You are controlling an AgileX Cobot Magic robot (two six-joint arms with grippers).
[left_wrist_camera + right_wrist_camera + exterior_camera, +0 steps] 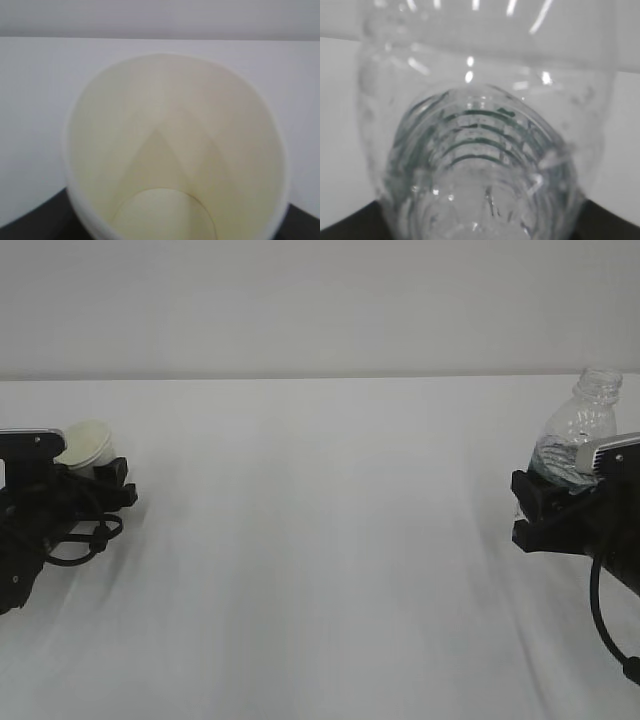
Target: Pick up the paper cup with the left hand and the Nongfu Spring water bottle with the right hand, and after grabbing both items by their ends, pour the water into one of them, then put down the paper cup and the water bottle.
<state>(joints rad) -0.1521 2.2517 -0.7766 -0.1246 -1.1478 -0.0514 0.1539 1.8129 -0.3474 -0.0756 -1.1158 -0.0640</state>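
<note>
On the far left of the white worktop, the left hand has the paper cup sitting between its jaws, the cup tipped a little with its mouth turned up and toward the camera side. The left wrist view looks straight down into the paper cup: a pale yellowish inside, a rolled white rim and a round base at the bottom of the frame, with no liquid visible in it. Dark gripper parts show only at the bottom corners there, so whether the jaws are already pressing on the cup wall or just flank it cannot be told. At the far right, the right hand has its jaws clamped on the lower body of the water bottle, which stands nearly upright, leaning slightly, its uncapped neck at the top and its clear ribbed shoulder above the grey box on the wrist. The right wrist view is filled by the water bottle, showing ribs, green tints and bright glints on the plastic. The two hands are well apart, with bare worktop between them.
</note>
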